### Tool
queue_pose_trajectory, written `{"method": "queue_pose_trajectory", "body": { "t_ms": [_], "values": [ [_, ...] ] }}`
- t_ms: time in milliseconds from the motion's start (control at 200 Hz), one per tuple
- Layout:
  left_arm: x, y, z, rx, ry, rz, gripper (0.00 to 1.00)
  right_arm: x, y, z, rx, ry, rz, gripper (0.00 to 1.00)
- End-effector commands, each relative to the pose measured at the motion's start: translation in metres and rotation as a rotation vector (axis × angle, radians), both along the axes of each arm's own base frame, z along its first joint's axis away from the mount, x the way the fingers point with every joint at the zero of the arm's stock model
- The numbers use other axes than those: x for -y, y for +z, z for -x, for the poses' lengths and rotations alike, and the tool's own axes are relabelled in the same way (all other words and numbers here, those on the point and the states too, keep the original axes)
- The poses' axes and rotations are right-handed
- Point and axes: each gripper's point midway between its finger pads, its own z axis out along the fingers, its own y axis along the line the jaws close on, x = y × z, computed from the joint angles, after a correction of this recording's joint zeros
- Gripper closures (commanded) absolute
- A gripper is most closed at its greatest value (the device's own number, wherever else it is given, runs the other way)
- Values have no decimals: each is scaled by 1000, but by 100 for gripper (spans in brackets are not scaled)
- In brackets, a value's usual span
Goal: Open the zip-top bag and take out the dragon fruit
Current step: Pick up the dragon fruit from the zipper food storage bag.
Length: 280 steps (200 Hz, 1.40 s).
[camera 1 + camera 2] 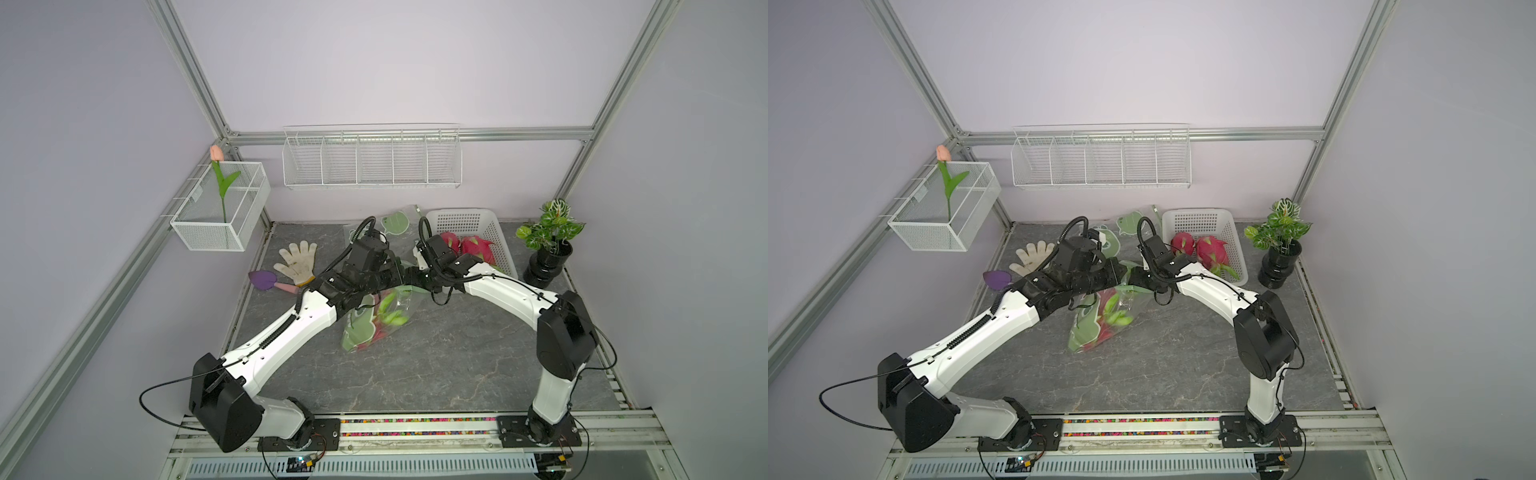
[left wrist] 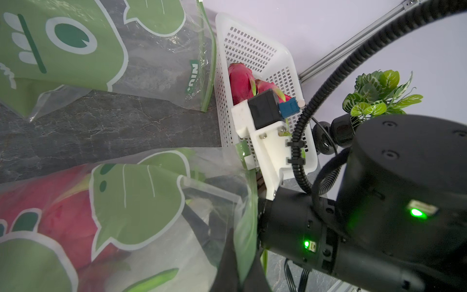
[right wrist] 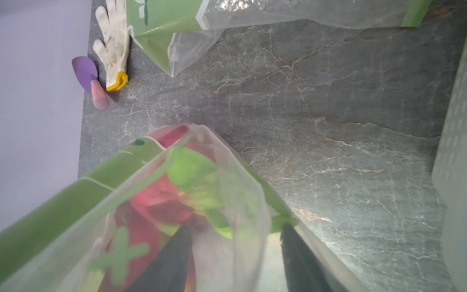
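The left jaws are pressed together on the green zip strip at the mouth of the zip-top bag (image 2: 141,202). The right jaws stand spread at the same mouth, one finger (image 3: 174,257) showing through the film and the other beside the strip. A dragon fruit (image 3: 156,199) lies inside the bag, just ahead of both jaws. Two more dragon fruit (image 1: 1210,249) sit in the white basket (image 1: 1196,220) beyond the right jaws.
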Motion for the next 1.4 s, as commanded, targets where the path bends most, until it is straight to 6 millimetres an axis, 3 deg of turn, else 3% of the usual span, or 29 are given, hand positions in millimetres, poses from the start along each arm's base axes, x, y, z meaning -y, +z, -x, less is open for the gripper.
{"method": "queue_pose_trajectory", "body": {
  "t_ms": [0, 170, 430, 720, 1050, 1395],
  "values": [
    [0, 27, -6, 65, 15, 35, 100, 27, -9, -5, 11, -48, 130, 38],
    [-1, 25, -8, 64, 20, 25, 100, 29, -6, -5, 20, -47, 155, 36],
    [-4, 25, -9, 69, 35, 10, 100, 26, 18, -2, 67, -41, 122, 34],
    [-4, 24, -8, 67, 32, 21, 100, 24, 30, 5, 92, -43, 96, 39],
    [-5, 24, -7, 70, 37, 19, 100, 44, 16, 1, 113, -81, 243, 39],
    [-4, 24, -8, 70, 37, 24, 100, 40, -5, -3, 84, -76, 265, 33]
  ]
}}
